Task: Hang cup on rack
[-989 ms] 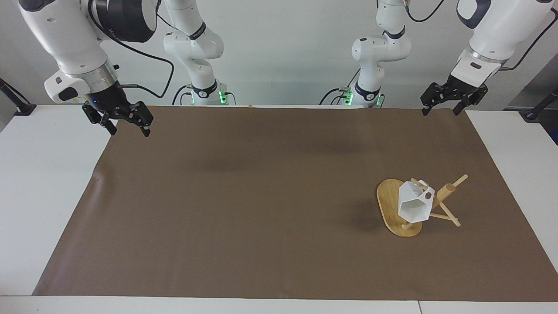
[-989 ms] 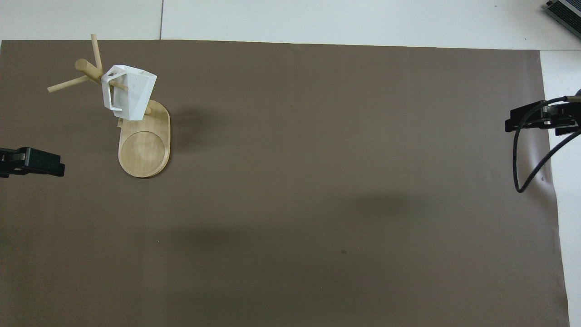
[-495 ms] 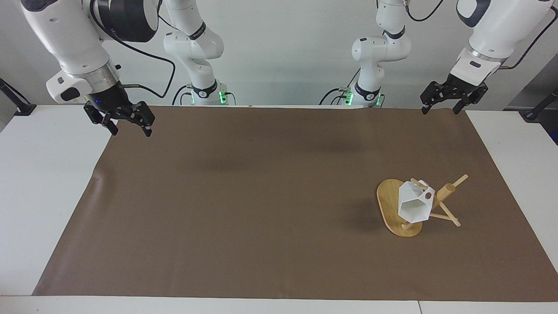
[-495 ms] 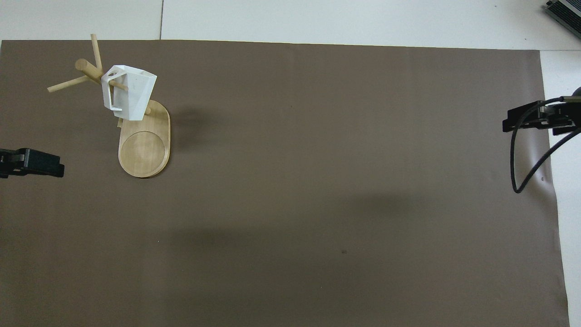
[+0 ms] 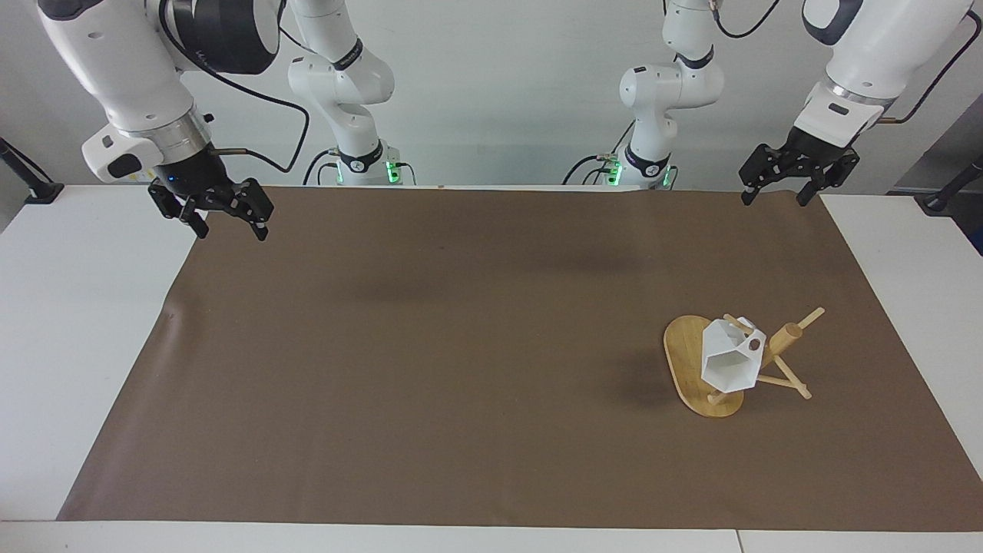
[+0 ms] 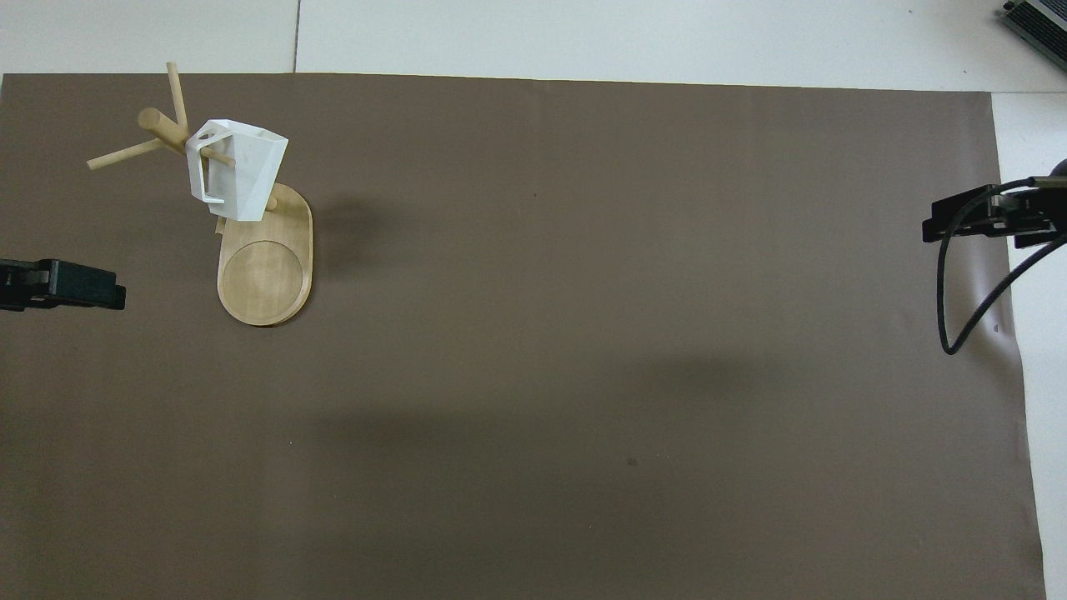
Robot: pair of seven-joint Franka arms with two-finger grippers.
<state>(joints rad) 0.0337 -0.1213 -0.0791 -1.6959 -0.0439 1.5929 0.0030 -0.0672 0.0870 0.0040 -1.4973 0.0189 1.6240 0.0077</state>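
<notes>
The white faceted cup hangs tilted by its handle on a thin peg of the bamboo rack. The rack stands on its oval base toward the left arm's end of the table. My left gripper hovers open and empty over the mat's corner by its base, well apart from the rack. Over the mat's corner at the right arm's end, my right gripper also stands open and holds nothing. Neither gripper touches the cup.
A brown mat covers most of the white table. A black cable loops down from the right wrist. A grey device sits at the table's corner farthest from the robots, at the right arm's end.
The left gripper has shifted slightly in the overhead view, and the right gripper has hardly moved. The cup and rack have not moved.
</notes>
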